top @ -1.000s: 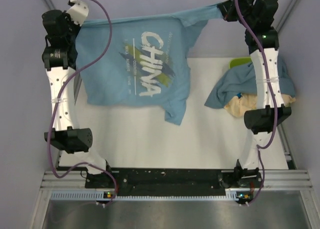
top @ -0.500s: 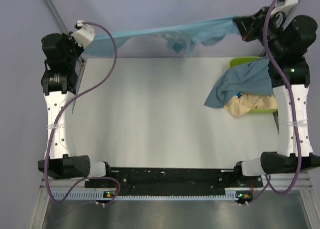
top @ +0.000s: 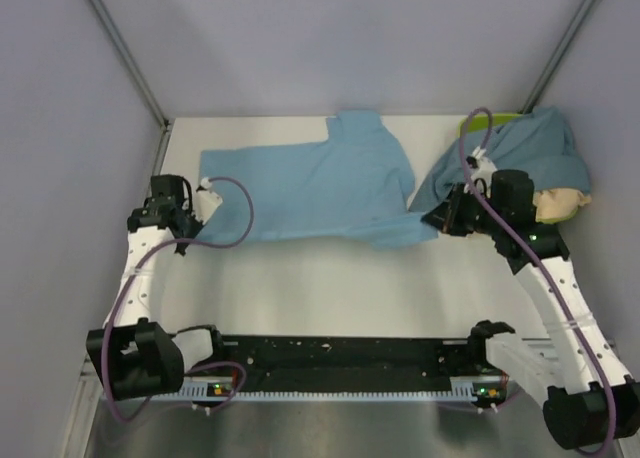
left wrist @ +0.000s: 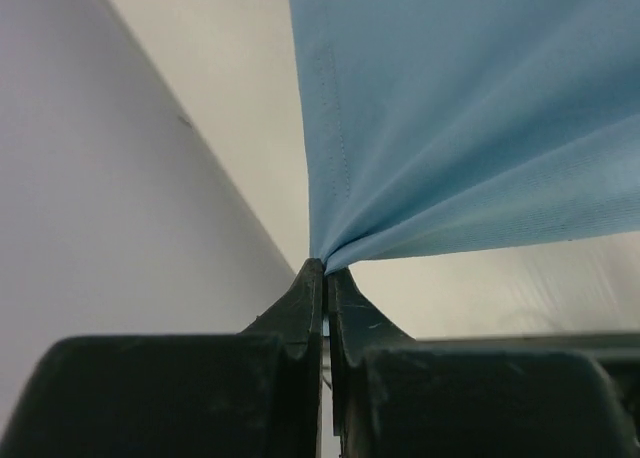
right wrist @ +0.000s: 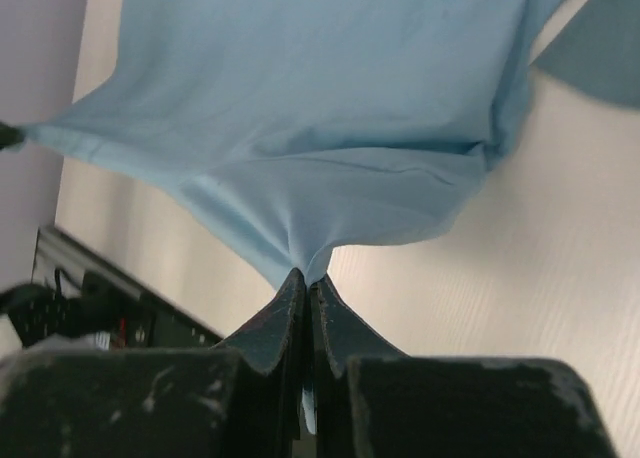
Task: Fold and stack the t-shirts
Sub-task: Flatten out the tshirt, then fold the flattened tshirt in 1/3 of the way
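Note:
The light sky-blue t-shirt (top: 310,190) is held spread over the far half of the table, plain side up, lettering hidden. My left gripper (top: 205,210) is shut on its left corner; the wrist view shows the cloth (left wrist: 460,108) pinched between the closed jaws. My right gripper (top: 432,220) is shut on its right near corner, and the shirt (right wrist: 320,108) fans out from the jaws in the right wrist view. The slate-blue t-shirt (top: 540,148) lies crumpled at the far right over the beige t-shirt (top: 562,203).
A lime-green tray (top: 485,124) peeks out under the crumpled shirts at the far right. Grey walls enclose the table (top: 330,288) on the left, back and right. The black arm rail runs along the near edge.
Both arms held the sky-blue shirt high at the back, swung it, then came down toward me. The shirt now has its far part on the table and its near edge still held up, with its print face down.

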Motion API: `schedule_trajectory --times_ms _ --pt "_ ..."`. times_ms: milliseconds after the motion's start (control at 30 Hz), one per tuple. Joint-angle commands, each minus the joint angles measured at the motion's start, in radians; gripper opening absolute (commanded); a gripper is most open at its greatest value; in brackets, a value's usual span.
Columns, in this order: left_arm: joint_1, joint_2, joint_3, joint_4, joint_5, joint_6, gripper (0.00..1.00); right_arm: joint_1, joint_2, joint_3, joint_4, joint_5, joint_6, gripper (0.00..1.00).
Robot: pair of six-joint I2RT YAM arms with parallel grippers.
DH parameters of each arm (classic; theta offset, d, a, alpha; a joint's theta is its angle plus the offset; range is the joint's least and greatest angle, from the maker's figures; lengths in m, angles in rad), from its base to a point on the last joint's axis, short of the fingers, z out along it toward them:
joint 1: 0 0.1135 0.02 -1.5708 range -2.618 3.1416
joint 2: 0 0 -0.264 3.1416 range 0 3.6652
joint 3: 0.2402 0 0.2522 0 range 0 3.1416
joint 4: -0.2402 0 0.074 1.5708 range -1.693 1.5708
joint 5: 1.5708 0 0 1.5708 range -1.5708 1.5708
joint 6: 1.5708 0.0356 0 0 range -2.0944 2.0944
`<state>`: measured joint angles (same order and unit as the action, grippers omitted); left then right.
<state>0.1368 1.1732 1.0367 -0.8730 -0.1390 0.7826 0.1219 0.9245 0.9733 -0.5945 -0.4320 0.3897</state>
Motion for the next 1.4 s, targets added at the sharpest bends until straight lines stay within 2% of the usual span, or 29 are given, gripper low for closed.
schedule_trajectory --times_ms 0,100,267,533,733,900,1067,1267,1367 --pt "0.023 -0.093 -0.134 -0.083 -0.089 -0.043 0.00 0.163 -0.044 -0.106 -0.143 0.012 0.109 0.00" --pt "0.027 -0.096 -0.207 -0.041 -0.109 -0.039 0.00 0.200 0.014 -0.150 -0.125 0.004 0.118 0.00" --pt "0.027 -0.012 -0.239 0.080 -0.125 -0.026 0.00 0.199 0.224 -0.067 -0.050 0.081 0.003 0.00" --pt "0.026 0.232 -0.121 0.167 -0.145 -0.063 0.00 0.200 0.690 0.299 0.022 0.156 -0.218 0.00" --pt "0.026 0.347 -0.072 0.180 -0.125 -0.072 0.00 0.197 0.908 0.473 0.010 0.205 -0.342 0.00" --pt "0.026 0.388 -0.030 0.178 -0.111 -0.082 0.00 0.197 0.997 0.564 -0.005 0.256 -0.384 0.00" --pt "0.024 0.414 -0.015 0.183 -0.105 -0.078 0.01 0.199 1.037 0.600 -0.018 0.243 -0.431 0.00" --pt "0.021 0.437 0.011 0.216 -0.126 -0.091 0.06 0.197 1.053 0.611 -0.031 0.288 -0.442 0.00" --pt "0.021 0.433 0.020 0.261 -0.142 -0.103 0.15 0.196 1.062 0.619 -0.031 0.292 -0.439 0.00"
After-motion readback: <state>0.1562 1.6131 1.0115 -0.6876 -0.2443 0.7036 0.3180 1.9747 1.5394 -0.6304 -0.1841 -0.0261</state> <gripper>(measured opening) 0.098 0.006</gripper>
